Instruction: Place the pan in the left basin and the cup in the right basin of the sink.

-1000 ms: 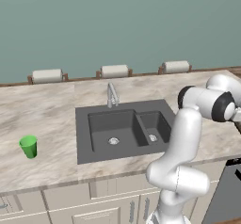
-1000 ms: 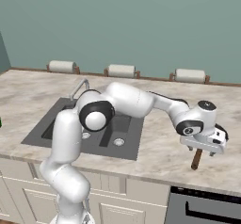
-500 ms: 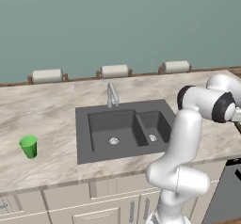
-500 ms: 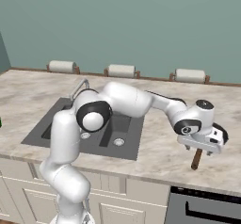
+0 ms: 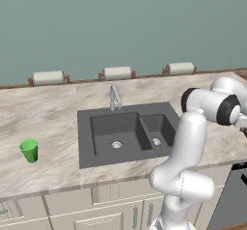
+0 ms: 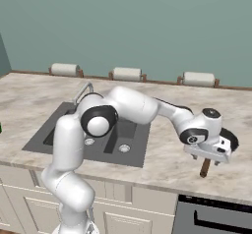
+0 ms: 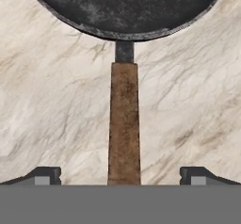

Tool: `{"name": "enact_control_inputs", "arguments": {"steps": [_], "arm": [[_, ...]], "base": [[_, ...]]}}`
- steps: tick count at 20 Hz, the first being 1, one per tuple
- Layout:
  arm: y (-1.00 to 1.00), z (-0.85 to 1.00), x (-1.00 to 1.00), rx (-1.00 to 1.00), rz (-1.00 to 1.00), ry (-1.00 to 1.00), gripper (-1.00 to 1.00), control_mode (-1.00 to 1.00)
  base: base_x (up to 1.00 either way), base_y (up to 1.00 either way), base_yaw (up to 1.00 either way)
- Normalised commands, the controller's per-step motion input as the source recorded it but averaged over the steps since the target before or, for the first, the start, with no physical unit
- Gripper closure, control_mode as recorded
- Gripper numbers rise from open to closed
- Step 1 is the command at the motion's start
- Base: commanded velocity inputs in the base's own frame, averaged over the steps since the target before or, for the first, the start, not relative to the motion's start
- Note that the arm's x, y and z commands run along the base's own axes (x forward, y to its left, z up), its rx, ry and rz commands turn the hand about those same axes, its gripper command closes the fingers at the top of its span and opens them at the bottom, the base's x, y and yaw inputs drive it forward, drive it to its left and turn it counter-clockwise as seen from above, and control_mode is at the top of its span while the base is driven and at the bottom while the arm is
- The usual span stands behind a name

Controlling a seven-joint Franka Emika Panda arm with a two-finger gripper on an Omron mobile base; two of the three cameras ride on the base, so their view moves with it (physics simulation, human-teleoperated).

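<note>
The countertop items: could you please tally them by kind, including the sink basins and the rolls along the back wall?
pan: 1
cup: 1
sink basins, left basin and right basin: 2
faucet: 1
paper rolls: 3
Total: 8

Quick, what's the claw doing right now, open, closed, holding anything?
Claw: open, holding nothing, its tips either side of the pan handle.

Matt black pan [image 7: 124, 4] with wooden handle on smooth marble-look counter [image 7: 56, 105].
</note>
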Motion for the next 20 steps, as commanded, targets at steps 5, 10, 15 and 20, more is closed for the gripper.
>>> {"name": "enact_control_inputs", "arguments": {"steps": [5,10,15,20], "arm": [[0.00,-0.17,0.00,0.00,0.00,0.00,-1.00,-1.00],[0.00,-0.06,0.00,0.00,0.00,0.00,-1.00,-1.00],[0.00,-0.10,0.00,0.00,0.00,0.00,-1.00,-1.00],[0.00,-0.16,0.00,0.00,0.00,0.00,-1.00,-1.00]], "base": [[0.00,0.00,0.00],[0.00,0.00,0.00],[0.00,0.00,0.00],[0.00,0.00,0.00]]}}
